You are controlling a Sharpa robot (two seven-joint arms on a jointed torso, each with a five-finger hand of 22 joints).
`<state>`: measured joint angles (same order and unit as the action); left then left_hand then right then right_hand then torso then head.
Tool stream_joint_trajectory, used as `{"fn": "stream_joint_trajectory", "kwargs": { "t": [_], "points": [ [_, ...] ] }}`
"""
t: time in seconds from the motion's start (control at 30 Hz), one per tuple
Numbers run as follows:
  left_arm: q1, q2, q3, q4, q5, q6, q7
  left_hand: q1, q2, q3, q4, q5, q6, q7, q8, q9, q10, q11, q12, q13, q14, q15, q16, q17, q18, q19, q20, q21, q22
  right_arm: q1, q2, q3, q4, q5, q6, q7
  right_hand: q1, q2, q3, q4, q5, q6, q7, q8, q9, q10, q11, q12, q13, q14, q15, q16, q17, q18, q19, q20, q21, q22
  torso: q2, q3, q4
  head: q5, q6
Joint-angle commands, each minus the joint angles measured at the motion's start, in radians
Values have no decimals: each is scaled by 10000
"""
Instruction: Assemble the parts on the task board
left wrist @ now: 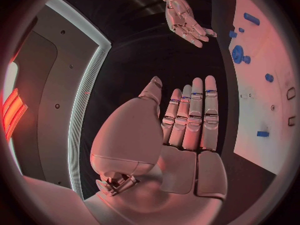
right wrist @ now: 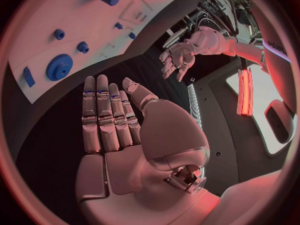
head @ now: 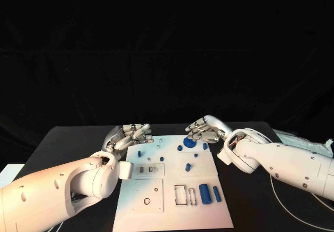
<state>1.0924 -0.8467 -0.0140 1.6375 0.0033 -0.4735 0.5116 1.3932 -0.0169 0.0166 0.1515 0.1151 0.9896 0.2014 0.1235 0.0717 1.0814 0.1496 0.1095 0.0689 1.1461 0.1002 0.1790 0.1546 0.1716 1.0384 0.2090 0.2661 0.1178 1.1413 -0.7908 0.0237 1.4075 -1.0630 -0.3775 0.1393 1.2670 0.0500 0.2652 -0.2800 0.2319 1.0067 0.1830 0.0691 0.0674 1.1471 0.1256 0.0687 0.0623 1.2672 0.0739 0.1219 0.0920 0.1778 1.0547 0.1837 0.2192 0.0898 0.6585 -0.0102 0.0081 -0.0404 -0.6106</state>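
Observation:
The white task board point(head: 157, 212) lies in the middle of the black table. A blue gear point(head: 189, 142) sits near its far edge, small blue pegs point(head: 161, 158) are scattered over its far half, and two blue cylinders point(head: 205, 193) lie at its near right. My left hand point(head: 132, 135) hovers off the board's far left corner, fingers straight and together, holding nothing point(left wrist: 187, 120). My right hand point(head: 205, 129) is just beyond the far edge by the gear, also flat and holding nothing point(right wrist: 109, 115). The wrist views show the gear point(left wrist: 237, 53) point(right wrist: 59, 67).
Pale packaging and cables point(head: 306, 140) lie on the table at the far right, behind my right arm. A white object point(head: 7, 171) sits at the left edge. Rectangular slots point(head: 184, 195) are cut in the board's near half.

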Motion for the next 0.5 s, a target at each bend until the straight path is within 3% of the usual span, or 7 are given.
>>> {"fn": "stream_joint_trajectory", "kwargs": {
  "t": [0.03,0.23,0.5],
  "points": [
    [28,-92,38,338,200,735,125,-12,107,-27,-80,26,-24,53,-68,-17,-10,43,-72,-12,-44,49,-78,25,107,7,21,-76,-37,93,82,18,46,-3107,1089,-1509,-38,-407,59,118,-437,343,-264,-9,26,426,-232,-53,23,1129,-377,368,319,69,947,-462,658,277,332,-22,119,-166,8],
    [64,-274,88,857,587,859,96,-13,119,-38,-106,27,-32,62,-92,-21,-17,52,-107,-13,-67,61,-122,37,105,-8,30,-102,-55,247,221,33,124,-4831,1637,-2225,-56,-547,-83,292,-562,438,-432,-32,20,482,-363,-62,12,1864,-576,883,768,55,1496,-741,1256,579,574,-66,214,-333,51],
    [170,-428,111,1268,864,889,64,-12,124,-40,-114,27,-32,63,-98,-21,-16,54,-116,-12,-76,65,-136,40,104,-13,33,-110,-61,429,447,37,164,-6230,2119,-2850,-65,-711,-144,601,-660,398,-574,-48,6,335,-414,-63,12,2165,-656,1413,1384,40,1647,-861,1776,865,803,-93,276,-373,126]
  ]
}}
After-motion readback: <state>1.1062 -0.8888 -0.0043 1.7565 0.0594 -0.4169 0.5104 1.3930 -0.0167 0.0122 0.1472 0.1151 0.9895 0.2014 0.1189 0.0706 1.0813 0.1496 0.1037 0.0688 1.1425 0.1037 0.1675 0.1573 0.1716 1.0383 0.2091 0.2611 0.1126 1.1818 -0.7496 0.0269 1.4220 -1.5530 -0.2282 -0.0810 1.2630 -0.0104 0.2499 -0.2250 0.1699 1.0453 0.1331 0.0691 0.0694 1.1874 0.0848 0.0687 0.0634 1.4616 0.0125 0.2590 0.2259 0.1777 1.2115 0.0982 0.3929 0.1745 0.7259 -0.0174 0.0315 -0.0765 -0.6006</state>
